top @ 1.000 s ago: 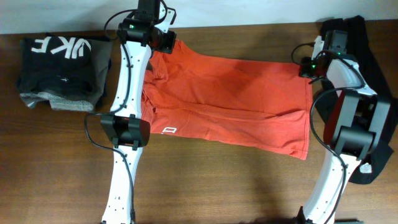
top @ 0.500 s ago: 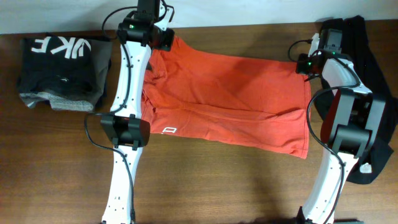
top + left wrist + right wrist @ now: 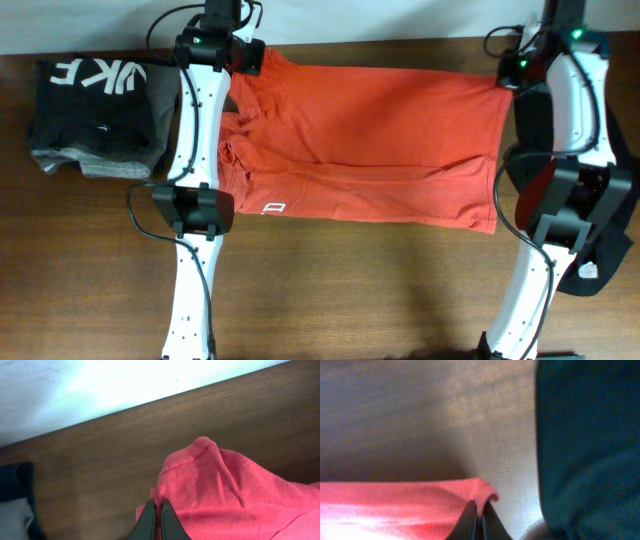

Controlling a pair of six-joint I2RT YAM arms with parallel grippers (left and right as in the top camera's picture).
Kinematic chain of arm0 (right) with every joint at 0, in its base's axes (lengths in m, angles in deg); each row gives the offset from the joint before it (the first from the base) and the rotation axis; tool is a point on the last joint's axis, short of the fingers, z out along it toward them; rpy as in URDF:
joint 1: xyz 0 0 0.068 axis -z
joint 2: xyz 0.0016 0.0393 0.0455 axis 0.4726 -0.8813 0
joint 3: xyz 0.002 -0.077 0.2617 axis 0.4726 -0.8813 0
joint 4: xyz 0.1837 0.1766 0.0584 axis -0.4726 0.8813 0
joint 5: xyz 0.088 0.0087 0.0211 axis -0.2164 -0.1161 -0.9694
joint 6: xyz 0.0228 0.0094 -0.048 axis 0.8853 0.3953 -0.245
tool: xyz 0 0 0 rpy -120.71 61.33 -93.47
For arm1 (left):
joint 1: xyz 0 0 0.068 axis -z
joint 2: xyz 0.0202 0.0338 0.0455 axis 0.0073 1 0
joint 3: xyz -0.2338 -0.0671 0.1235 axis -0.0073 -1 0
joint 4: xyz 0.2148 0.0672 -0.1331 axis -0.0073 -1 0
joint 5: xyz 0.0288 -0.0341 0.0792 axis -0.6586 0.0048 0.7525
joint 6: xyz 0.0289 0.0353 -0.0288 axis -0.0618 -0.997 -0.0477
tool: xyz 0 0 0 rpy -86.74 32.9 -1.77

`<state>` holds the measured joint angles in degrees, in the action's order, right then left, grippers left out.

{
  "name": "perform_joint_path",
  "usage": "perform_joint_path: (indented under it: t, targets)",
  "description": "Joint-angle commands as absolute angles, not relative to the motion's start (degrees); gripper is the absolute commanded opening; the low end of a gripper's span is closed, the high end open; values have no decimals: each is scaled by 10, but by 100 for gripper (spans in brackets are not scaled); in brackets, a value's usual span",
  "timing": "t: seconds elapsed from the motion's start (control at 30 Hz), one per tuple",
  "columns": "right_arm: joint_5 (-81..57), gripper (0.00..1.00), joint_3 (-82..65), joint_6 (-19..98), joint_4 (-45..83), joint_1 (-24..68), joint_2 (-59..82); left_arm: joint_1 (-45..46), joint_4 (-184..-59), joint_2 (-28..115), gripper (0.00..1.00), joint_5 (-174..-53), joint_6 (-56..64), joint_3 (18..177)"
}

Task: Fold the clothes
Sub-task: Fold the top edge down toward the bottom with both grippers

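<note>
An orange-red T-shirt [image 3: 370, 145] lies spread across the wooden table, stretched between both arms along its far edge. My left gripper [image 3: 252, 60] is shut on the shirt's far left corner, and in the left wrist view its fingertips [image 3: 160, 510] pinch a fold of the red cloth [image 3: 225, 490]. At the far right corner my right gripper [image 3: 505, 84] is shut on the shirt, its fingertips [image 3: 481, 517] pinching the hem [image 3: 420, 505]. A black garment [image 3: 600, 150] lies at the right, partly hidden behind the right arm.
A folded stack of black and grey clothes [image 3: 100, 115] with white lettering lies at the far left. The table's back edge meets a white wall [image 3: 100, 390]. Bare wood [image 3: 380, 290] stretches along the front. The black garment [image 3: 590, 440] lies just right of the right gripper.
Both grippers have moved toward the back of the table, pulling the shirt's far edge taut and straight. The right gripper closed on the shirt's corner.
</note>
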<state>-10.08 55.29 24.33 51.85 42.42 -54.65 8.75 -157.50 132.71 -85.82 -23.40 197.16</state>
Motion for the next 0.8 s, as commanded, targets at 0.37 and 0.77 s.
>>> perform_joint_path:
  t: [0.37, 0.77]
  targets:
    - [-150, 4, 822, 247, 835, 437, -533, 86, -1739, 1192, 2, -845, -233, 1976]
    - [-106, 4, 727, 243, 835, 439, -464, 85, -1835, 1190, 0, -850, -238, 1976]
